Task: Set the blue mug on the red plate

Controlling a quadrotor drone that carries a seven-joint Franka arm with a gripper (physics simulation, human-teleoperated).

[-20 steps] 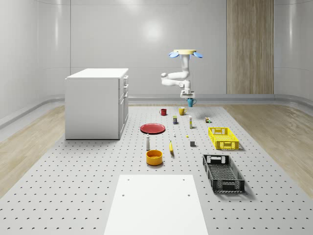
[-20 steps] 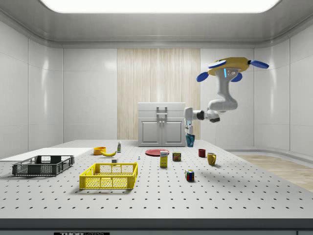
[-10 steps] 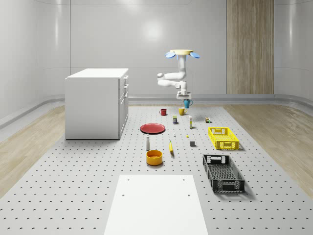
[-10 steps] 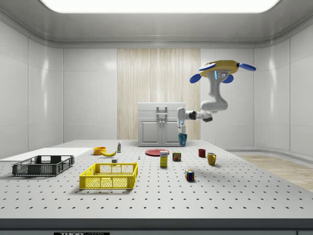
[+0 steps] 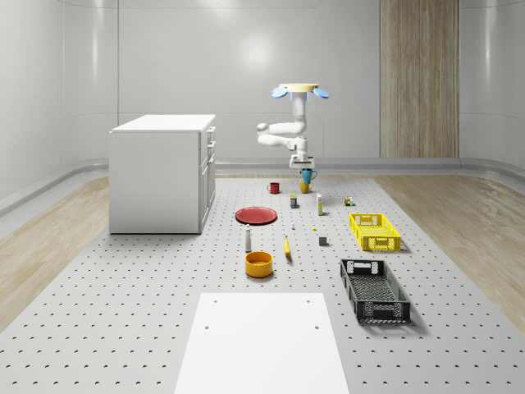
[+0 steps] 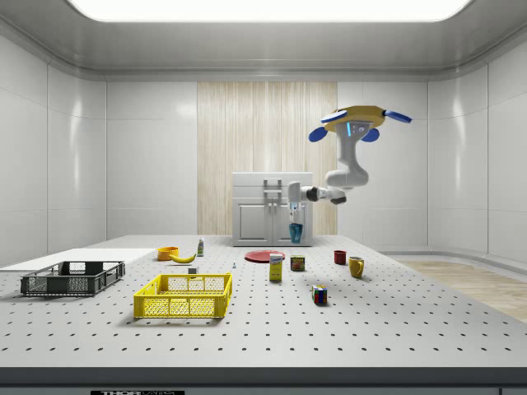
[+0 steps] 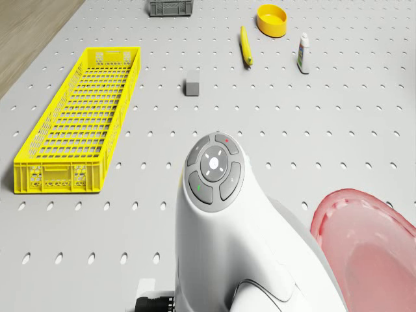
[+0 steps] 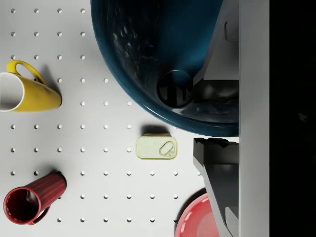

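The blue mug [image 5: 307, 176] hangs in the air over the far end of the table, to the left of the yellow mug [image 5: 304, 188] in the side view. My gripper [image 5: 303, 167] is shut on its rim: in the wrist view one finger [image 8: 220, 61] is inside the blue mug [image 8: 158, 59] and the other finger [image 8: 219, 170] is outside. The red plate [image 5: 256, 215] lies on the table, nearer the whole-scene camera and to the left of the mug. Seen from the side, the blue mug [image 6: 296, 233] hangs to the right of the red plate [image 6: 264, 256]. The drone [image 6: 352, 125] hovers above the mugs.
A red mug [image 8: 32, 200], a yellow mug [image 8: 29, 94] and a flat tin [image 8: 156, 147] lie below the gripper. A yellow crate [image 7: 78, 120], grey cube [image 7: 192, 88], banana [image 7: 245, 45], bottle [image 7: 302, 52] and orange bowl [image 7: 273, 19] sit further along. A white cabinet [image 5: 162, 172] stands at the whole-scene view's left.
The drone, arm and held blue mug have moved steadily to the left in both the whole-scene and side views, closer to the red plate. The gripper stays shut on the mug.
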